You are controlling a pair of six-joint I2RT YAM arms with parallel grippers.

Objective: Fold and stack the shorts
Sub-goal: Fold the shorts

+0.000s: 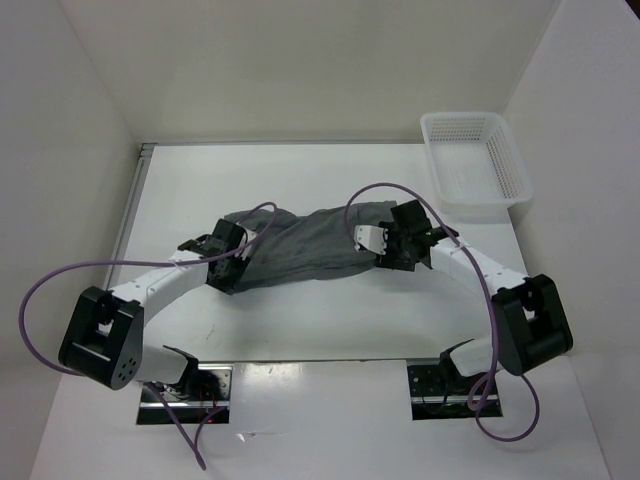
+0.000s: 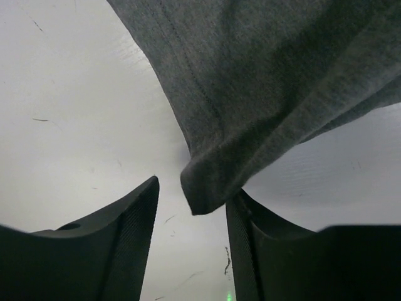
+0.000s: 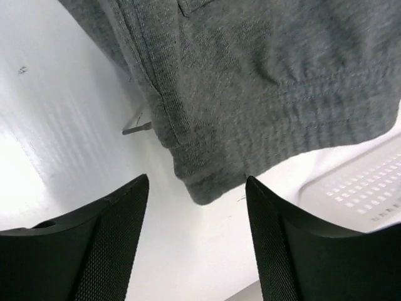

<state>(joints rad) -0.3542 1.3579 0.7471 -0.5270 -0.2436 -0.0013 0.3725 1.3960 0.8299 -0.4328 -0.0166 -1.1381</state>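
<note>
Two grippers sit at opposite ends of the shorts (image 1: 300, 250), which lie rumpled near the middle of the table (image 1: 330, 330), well apart from the white basket (image 1: 475, 165) in the upper right of the top view. The cloth's long axis runs left to right across the frame, rising a little toward the right. The rows of gathered stitching in the right wrist view suggest the waist end points right and the legs left, though that is only a judgement.

The left gripper (image 2: 193, 191) has its jaws spread, and a hemmed corner of the cloth dips between them, brushing the right-hand finger without being pinched. The right gripper (image 3: 197, 182) is spread as well, and a corner of the cloth hangs just above the gap, not clamped.

The step in hand looks like letting go of both ends after a fold or pull. To do it well, each gripper should push further onto its corner so the pads close on the doubled hem and not on the very tip, which would slip out. Both should be open before either lifts, and both should rise evenly so the cloth stays where it lies — a one-sided pull would only bunch it more.
</note>
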